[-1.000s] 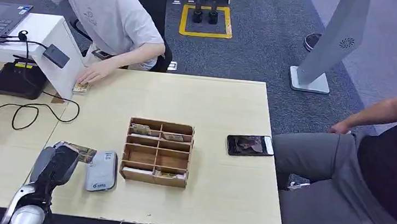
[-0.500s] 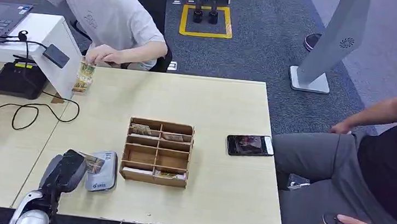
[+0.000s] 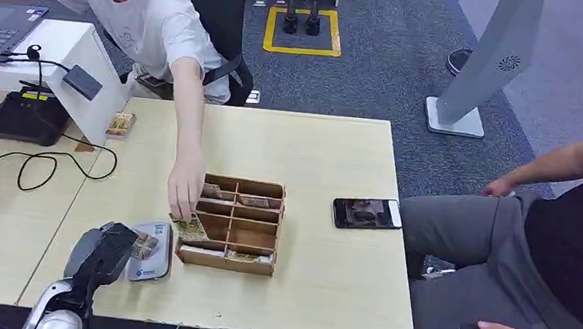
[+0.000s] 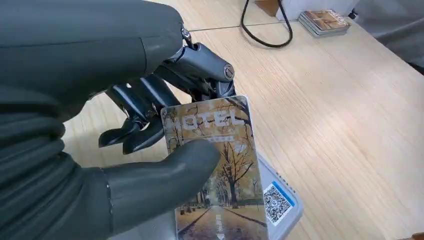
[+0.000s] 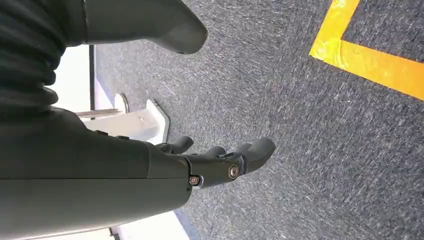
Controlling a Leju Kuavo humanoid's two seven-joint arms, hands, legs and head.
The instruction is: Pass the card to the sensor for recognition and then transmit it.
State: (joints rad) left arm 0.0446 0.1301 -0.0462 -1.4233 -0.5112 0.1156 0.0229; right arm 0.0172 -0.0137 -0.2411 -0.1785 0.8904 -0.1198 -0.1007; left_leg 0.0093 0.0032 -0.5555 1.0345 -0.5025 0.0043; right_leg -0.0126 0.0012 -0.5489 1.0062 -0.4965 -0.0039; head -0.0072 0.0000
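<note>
The left hand [image 3: 106, 253], lower left of the head view, is pinching the card [image 4: 217, 165] over the sensor [image 3: 152, 250]. The right hand [image 5: 215, 160] is hanging empty, fingers loosely apart.

Even, bright overhead light, soft short shadows on the tabletop [image 3: 322, 151]. Head view sharp, mild glare on the phone [image 3: 367, 213] screen. Left wrist view: near hand [image 4: 150, 150] slightly soft, upper-right background blurred.
</note>
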